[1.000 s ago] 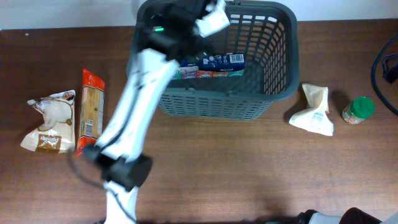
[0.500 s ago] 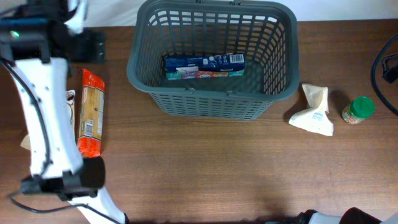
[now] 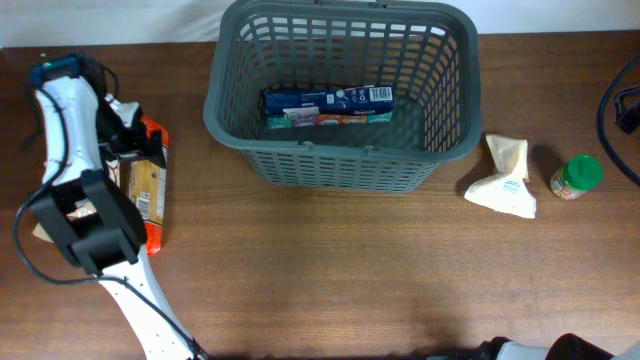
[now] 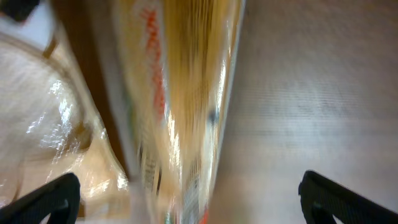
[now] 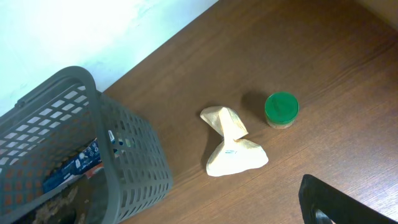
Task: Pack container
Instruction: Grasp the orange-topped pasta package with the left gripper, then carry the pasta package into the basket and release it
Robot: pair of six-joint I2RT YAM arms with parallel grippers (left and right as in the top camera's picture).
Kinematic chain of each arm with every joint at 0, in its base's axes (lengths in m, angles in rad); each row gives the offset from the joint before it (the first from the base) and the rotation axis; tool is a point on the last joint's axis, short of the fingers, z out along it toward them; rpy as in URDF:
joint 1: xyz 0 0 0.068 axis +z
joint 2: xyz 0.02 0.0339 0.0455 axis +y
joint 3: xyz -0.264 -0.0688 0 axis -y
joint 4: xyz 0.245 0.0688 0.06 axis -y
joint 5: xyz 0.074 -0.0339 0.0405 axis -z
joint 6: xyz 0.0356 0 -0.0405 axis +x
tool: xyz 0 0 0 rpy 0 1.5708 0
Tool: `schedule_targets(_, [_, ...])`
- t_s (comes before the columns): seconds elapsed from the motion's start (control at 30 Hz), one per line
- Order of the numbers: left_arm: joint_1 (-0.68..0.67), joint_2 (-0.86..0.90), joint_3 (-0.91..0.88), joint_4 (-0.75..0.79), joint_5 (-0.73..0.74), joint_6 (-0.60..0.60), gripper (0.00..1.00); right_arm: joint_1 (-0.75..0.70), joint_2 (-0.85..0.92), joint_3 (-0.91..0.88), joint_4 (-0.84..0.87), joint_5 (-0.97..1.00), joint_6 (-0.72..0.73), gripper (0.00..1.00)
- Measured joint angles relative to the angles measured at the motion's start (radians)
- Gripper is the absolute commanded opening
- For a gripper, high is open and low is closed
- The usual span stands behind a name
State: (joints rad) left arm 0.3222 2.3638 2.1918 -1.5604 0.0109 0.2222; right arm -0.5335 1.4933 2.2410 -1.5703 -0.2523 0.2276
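Overhead, the dark grey basket stands at the far middle of the wooden counter, upright. A blue box lies flat on its floor.

To the left of the basket, the left arm reaches over a long packet of pasta with orange ends, which lies lengthwise on the counter well apart from the basket. The left wrist view is blurred. It shows the left tool open, its two dark fingertips wide apart at the bottom corners of the frame, and the pasta packet runs up between them. It is too blurred to tell whether either fingertip touches the packet. A white and tan crinkled bag lies just beside the packet.

To the right of the basket a cream pouch lies on the counter, and a jar with a green lid stands upright near it, a little further right.

In the right wrist view only a dark corner of the right tool shows at the bottom right, but it is open. It is high above the counter, with the pouch, the jar and the basket's near end below it.
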Motion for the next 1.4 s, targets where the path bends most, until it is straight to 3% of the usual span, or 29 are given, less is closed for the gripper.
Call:
schedule_targets(0.1, [0.0,0.045,-0.002,0.044,0.004,0.01,0.98,0.0,0.0,0.0,0.0,0.0,0.0,0.99])
schedule_targets(0.13, [0.0,0.061,-0.002,0.057,0.005,0.014,0.9,0.0,0.0,0.0,0.0,0.0,0.0,0.99])
schedule_targets(0.17, [0.0,0.082,-0.002,0.067,0.008,0.018,0.89,0.0,0.0,0.0,0.0,0.0,0.0,0.99])
schedule_targets(0.23, [0.0,0.106,-0.002,0.068,0.01,0.024,0.68,0.0,0.0,0.0,0.0,0.0,0.0,0.99])
schedule_targets(0.27, [0.0,0.13,-0.002,0.068,0.01,0.027,0.64,0.0,0.0,0.0,0.0,0.0,0.0,0.99])
schedule_targets(0.4, [0.0,0.161,-0.001,0.069,0.001,0.029,0.6,0.0,0.0,0.0,0.0,0.0,0.0,0.99])
schedule_targets(0.43, [0.0,0.161,-0.001,0.07,-0.002,0.029,0.54,0.0,0.0,0.0,0.0,0.0,0.0,0.99])
schedule_targets(0.53, [-0.001,0.164,-0.001,0.07,-0.014,0.026,0.02,0.0,0.0,0.0,0.0,0.0,0.0,0.99])
schedule_targets(0.77, [-0.002,0.166,0.056,-0.001,-0.011,0.018,0.02,0.0,0.0,0.0,0.0,0.0,0.0,0.99])
schedule_targets(0.9, [-0.002,0.212,0.193,-0.122,-0.016,-0.003,0.02,0.0,0.0,0.0,0.0,0.0,0.0,0.99])
schedule_targets(1.1, [-0.005,0.189,0.397,-0.107,0.002,-0.037,0.02,0.0,0.0,0.0,0.0,0.0,0.001,0.99])
schedule_targets(1.4, [-0.145,-0.091,0.786,0.027,0.002,-0.003,0.02,0.0,0.0,0.0,0.0,0.0,0.0,0.99])
